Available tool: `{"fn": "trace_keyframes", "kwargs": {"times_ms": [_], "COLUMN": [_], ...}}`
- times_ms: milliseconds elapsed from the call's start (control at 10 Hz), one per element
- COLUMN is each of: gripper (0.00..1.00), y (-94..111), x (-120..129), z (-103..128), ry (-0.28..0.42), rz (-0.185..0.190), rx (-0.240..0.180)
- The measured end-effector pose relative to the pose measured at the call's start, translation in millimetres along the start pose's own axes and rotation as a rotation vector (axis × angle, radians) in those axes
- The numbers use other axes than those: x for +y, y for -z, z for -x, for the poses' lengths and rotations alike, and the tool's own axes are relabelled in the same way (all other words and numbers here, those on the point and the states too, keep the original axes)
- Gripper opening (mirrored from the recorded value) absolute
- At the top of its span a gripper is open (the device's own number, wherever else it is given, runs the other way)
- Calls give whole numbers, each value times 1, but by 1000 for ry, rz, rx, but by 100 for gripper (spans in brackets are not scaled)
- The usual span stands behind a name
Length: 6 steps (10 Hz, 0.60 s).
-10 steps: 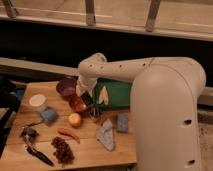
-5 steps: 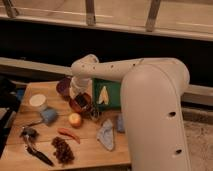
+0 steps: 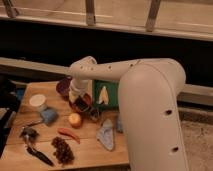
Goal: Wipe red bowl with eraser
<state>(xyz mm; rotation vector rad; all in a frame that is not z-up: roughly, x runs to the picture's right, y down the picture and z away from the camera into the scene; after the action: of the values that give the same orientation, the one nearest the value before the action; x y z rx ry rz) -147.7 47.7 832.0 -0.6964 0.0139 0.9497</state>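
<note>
Red bowl [image 3: 80, 104] on the tabletop [image 3: 90, 147] sits under the tool [image 3: 81, 101], fingers together, apparently clamped on the eraser; wiping looks underway, not finished

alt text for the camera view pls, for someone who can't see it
A white robot arm reaches left over a wooden table, its gripper shut and lowered at the red bowl, next to a dark purple bowl. Also on the table: a white cup, a blue sponge, an orange fruit, a red chili and grapes.
</note>
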Motion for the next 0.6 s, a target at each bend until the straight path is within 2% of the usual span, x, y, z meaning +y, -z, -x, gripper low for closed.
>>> {"fn": "trace_keyframes", "kwargs": {"times_ms": [300,600], "gripper": [0,0], "y": [-3,-7], "x": [-7,-18], "z": [-2,6], "ry": [1,-6], "rz": [-39,-74], "rx": [62,89]}}
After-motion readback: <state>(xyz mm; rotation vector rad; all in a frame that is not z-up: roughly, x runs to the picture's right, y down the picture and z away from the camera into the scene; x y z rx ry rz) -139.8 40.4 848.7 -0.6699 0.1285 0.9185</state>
